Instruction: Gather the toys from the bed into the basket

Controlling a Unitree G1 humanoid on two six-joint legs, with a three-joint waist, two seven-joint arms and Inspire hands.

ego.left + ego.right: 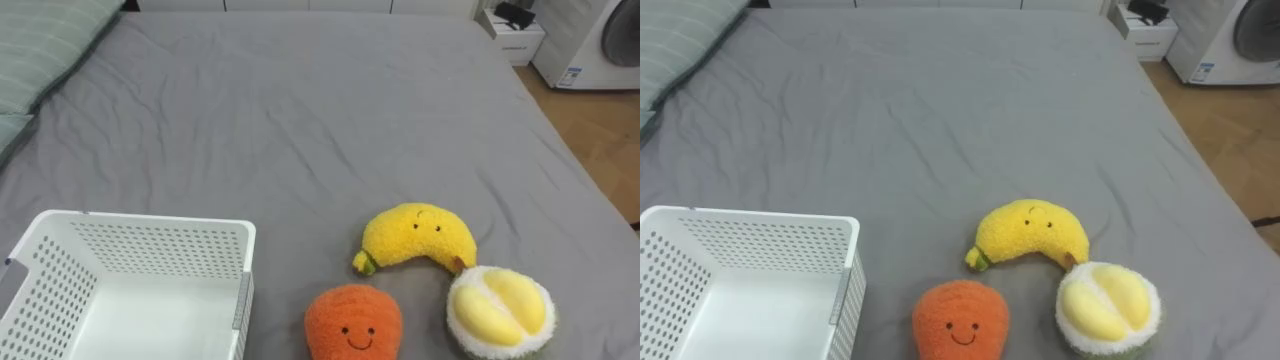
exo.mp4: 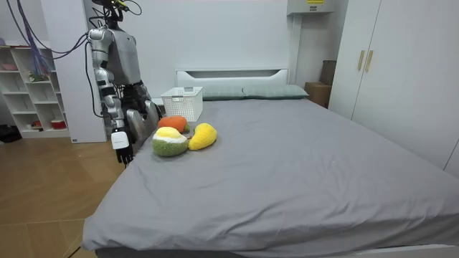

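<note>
Three plush toys lie close together on the grey bed [image 1: 300,110], near its edge in front of me. They are a yellow banana [image 1: 418,238], an orange carrot with a face [image 1: 353,322] and a cut durian, cream and yellow [image 1: 500,310]. A white perforated basket [image 1: 150,225] stands empty on the bed to the left of the toys. In the room view I stand upright at the bed's side, at the room view's left, beside the toys [image 2: 179,135]. My right hand [image 2: 123,145] hangs by my side with relaxed fingers and holds nothing.
Grey-green pillows [image 1: 40,45] lie at the head of the bed on my left. Beyond the bed's far side are a washing machine [image 1: 600,40], a small white cabinet [image 1: 515,35] and wooden floor. A white shelf [image 2: 29,86] stands behind me, a wardrobe [image 2: 387,72] across the room.
</note>
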